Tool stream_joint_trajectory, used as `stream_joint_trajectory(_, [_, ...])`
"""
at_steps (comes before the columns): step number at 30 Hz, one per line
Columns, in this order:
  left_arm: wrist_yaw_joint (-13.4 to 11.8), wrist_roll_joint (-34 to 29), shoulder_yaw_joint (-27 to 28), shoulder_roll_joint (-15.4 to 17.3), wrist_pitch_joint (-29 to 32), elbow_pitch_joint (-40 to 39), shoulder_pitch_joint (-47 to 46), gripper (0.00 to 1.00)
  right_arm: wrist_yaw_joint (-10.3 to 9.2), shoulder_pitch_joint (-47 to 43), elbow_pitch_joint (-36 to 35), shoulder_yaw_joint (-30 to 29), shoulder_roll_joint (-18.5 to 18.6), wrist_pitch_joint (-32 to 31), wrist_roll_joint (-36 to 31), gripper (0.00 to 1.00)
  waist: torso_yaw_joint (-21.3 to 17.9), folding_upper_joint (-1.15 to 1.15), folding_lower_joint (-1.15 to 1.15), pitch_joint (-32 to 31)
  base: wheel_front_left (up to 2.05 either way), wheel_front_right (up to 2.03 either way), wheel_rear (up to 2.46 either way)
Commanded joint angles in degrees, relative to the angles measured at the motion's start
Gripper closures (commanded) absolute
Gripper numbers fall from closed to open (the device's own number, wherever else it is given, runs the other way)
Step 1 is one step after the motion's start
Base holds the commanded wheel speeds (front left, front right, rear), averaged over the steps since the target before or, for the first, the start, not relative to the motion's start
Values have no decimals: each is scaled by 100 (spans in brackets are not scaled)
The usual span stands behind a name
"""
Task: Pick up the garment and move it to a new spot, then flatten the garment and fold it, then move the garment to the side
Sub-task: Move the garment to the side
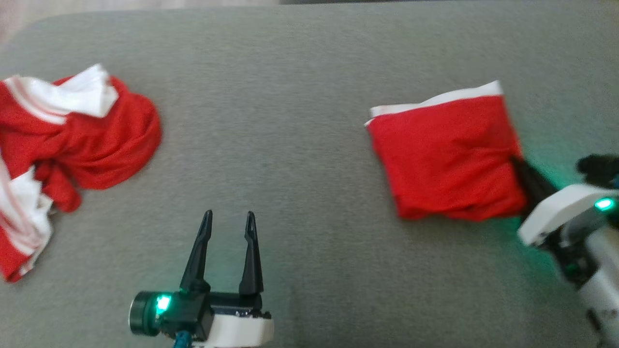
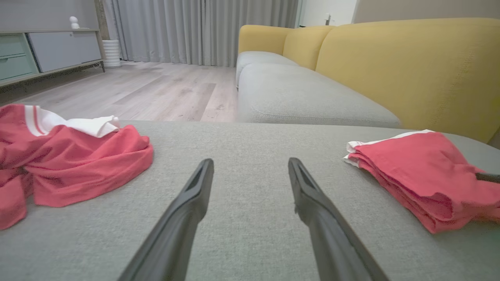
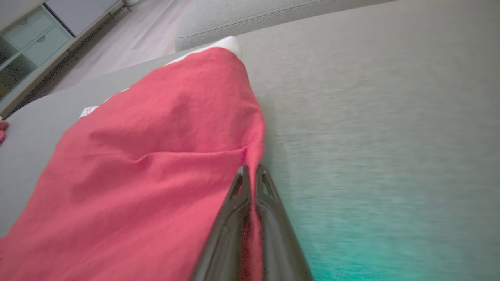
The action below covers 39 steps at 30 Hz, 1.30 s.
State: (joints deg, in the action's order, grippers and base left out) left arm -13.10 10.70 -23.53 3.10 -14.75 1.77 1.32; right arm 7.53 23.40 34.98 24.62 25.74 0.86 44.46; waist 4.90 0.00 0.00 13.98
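On the cushion [image 1: 290, 121], right gripper [image 3: 253, 169] pinches folded garment [image 3: 156, 156]

On the sofa cushion [image 1: 309, 96], the folded garment [image 1: 445, 159] lies at the right and a crumpled garment [image 1: 82, 145] at the far left, well apart. The left claw [image 1: 229, 213] sits between them, nearer the front. The right claw [image 3: 250, 171] grips the folded garment's right edge.

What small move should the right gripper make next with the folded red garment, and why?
Probably drag it gently sideways, toward the robot's right. The right gripper is shut on the right edge of the folded red garment, which lies flat on the grey cushion, so only the move aside seems left. The left gripper is open, apart from it.
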Motion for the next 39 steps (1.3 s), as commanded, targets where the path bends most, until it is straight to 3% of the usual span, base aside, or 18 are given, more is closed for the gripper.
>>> stream_joint_trajectory(1, [-11, -12, 165, -23, -25, -202, -236, 0, -4, 167, -110, 54, 266, 81, 12, 100, -231, 0, 0, 143, 0, 0, 0])
stream_joint_trajectory(12, [80, -329, 306, -23, -25, -234, -871, 0, -4, 796, -27, 69, 1965, 151, 55, 100, -1027, 0, 0, 1072, 0, 0, 0])
stream_joint_trajectory(21, [185, -554, 327, -23, -25, -168, -1287, 0, -4, 1316, 561, -50, 2595, 456, -72, 100, -1171, 0, 0, 1557, 0, 0, 0])
stream_joint_trajectory(23, [183, -550, 321, -23, -25, -153, -1311, 0, -4, 1453, 788, -87, 2549, 585, -216, 0, -1181, 0, 0, 1564, 0, 0, 0])
stream_joint_trajectory(29, [153, -368, 189, -23, -25, -67, -1313, 0, -4, 1615, 1215, -35, 2113, 1134, -843, 0, -1009, 0, 0, 1224, 0, 0, 0])
stream_joint_trajectory(33, [91, -215, 176, -23, -25, -13, -1162, 0, -4, 1425, 1163, 5, 1541, 1302, -1074, 0, -813, 0, 0, 754, 0, 0, 0])
stream_joint_trajectory(34, [91, -215, 176, -23, -25, -13, -1162, 0, -4, 1425, 1163, 5, 1541, 1302, -1074, 0, -813, 0, 0, 754, 0, 0, 0])
stream_joint_trajectory(39, [81, -45, 197, -23, -25, 140, -837, 0, -4, 791, 835, 114, 732, 1388, -1127, 0, -499, 0, 0, 64, 0, 0, 0])
